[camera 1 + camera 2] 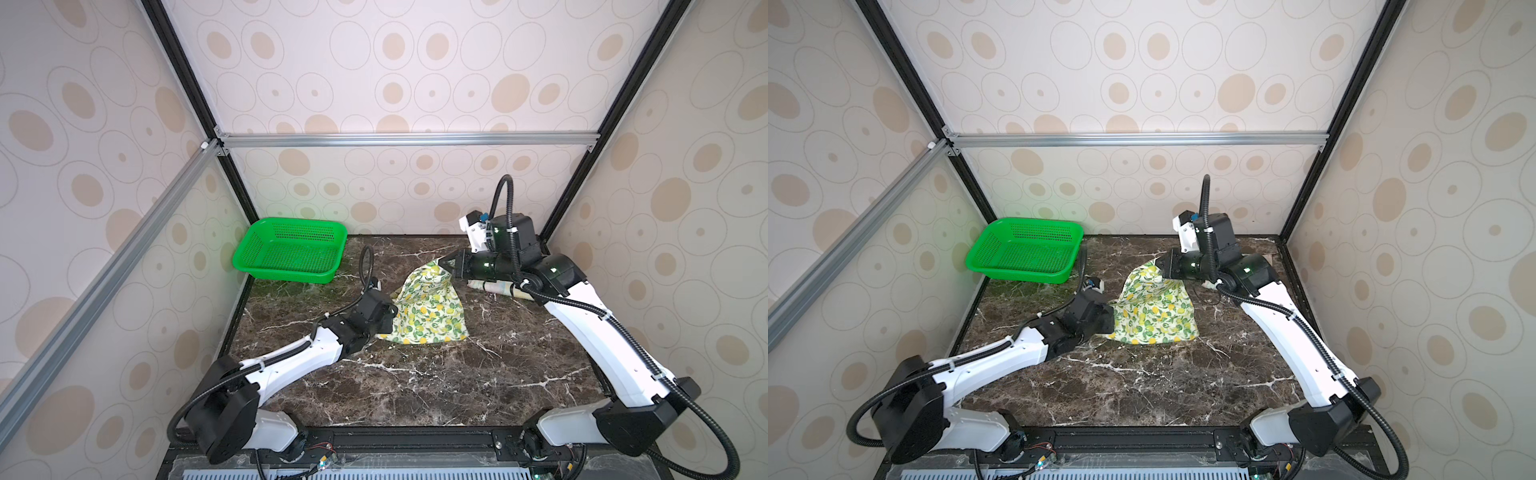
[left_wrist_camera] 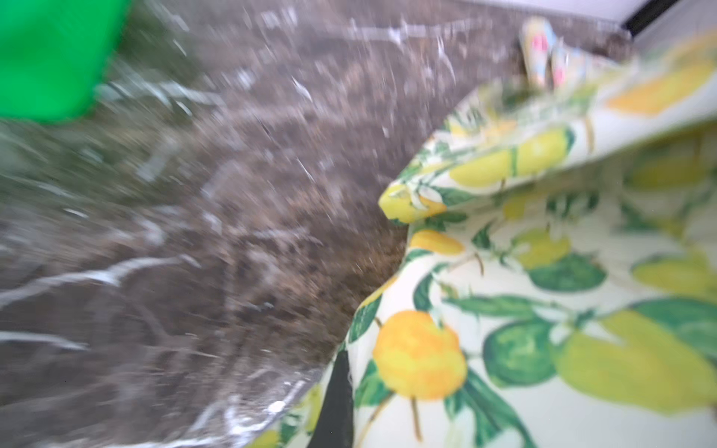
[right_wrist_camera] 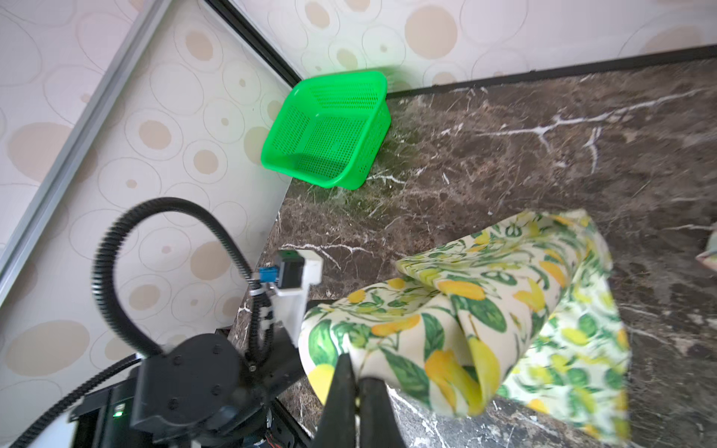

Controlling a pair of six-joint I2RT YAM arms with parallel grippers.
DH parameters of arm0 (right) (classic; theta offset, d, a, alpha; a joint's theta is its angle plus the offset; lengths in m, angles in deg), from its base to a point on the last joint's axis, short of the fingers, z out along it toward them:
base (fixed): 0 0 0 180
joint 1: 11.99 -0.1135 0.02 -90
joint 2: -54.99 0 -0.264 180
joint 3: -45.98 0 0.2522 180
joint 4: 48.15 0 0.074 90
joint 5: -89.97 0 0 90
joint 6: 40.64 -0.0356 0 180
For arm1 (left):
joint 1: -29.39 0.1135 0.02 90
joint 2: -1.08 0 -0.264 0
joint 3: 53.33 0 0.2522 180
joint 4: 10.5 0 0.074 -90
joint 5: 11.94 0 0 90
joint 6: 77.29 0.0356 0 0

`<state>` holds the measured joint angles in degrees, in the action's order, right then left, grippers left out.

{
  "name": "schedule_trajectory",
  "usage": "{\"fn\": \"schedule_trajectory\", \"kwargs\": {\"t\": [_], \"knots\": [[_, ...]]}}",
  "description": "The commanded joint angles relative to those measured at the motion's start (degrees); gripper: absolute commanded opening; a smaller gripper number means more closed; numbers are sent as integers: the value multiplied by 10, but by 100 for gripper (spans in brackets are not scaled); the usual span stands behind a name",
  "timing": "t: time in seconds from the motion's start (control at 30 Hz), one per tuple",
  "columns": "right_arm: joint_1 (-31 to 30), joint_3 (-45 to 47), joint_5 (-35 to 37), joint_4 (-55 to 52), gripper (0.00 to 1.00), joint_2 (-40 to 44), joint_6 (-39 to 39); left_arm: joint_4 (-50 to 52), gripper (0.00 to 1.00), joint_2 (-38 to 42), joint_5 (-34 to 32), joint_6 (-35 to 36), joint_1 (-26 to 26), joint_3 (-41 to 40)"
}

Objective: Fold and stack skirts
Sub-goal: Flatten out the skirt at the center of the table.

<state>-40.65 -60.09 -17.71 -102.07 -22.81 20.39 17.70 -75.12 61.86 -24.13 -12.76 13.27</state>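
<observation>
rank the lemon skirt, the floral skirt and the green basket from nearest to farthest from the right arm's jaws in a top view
1. lemon skirt: pinched in the right jaws, draping down to mid-table.
2. floral skirt: rolled up on the table, just under the right arm.
3. green basket: back corner on the left arm's side.

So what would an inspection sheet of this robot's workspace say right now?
Surface: dark marble table, no spills seen.
Job's things: lemon skirt partly spread mid-table, one corner lifted; floral skirt bundled, partly hidden by the right arm.
Clutter: green basket in the far left corner, nothing inside.
Grippers: left gripper shut on the lemon skirt's left edge; right gripper shut on its lifted corner.
Cables: black hoses loop over both wrists.
Surroundings: wallpapered walls, aluminium frame.
</observation>
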Motion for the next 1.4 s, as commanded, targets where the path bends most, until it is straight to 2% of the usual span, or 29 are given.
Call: {"fn": "schedule_trajectory", "kwargs": {"t": [0.0, 0.17, 0.3, 0.47, 0.53, 0.57, 0.6, 0.77, 1.03, 1.23, 1.37], "knots": [[10, -24, 25, -18, 0, 29, 24, 138, 0, 40, -126, 60, 14, 76], [10, -17, 43, -31, 0, 79, 25, 225, 0, 85, -179, 111, 14, 177], [10, 17, 28, -24, 0, 143, -8, 265, 0, 126, -155, 142, 14, 246], [10, 60, 23, -18, 0, 211, -51, 271, 0, 171, -102, 184, 14, 279], [10, 82, 30, -5, 0, 229, -40, 262, 0, 184, -114, 196, 14, 266], [10, 93, 57, -10, 0, 234, -42, 259, 0, 186, -137, 196, 14, 257], [10, 95, 75, -20, 0, 233, -42, 258, 0, 184, -141, 198, 14, 253], [10, 80, 41, -24, 0, 222, -48, 252, 0, 171, -79, 187, 15, 261], [10, 91, 31, -19, 0, 233, -41, 251, 0, 199, -61, 182, 14, 268], [10, 104, 58, -7, 0, 196, -6, 225, 0, 162, -92, 199, 14, 252], [23, 84, 84, 10, 0, 136, 37, 159, 0, 106, -134, 247, 27, 243]]}}
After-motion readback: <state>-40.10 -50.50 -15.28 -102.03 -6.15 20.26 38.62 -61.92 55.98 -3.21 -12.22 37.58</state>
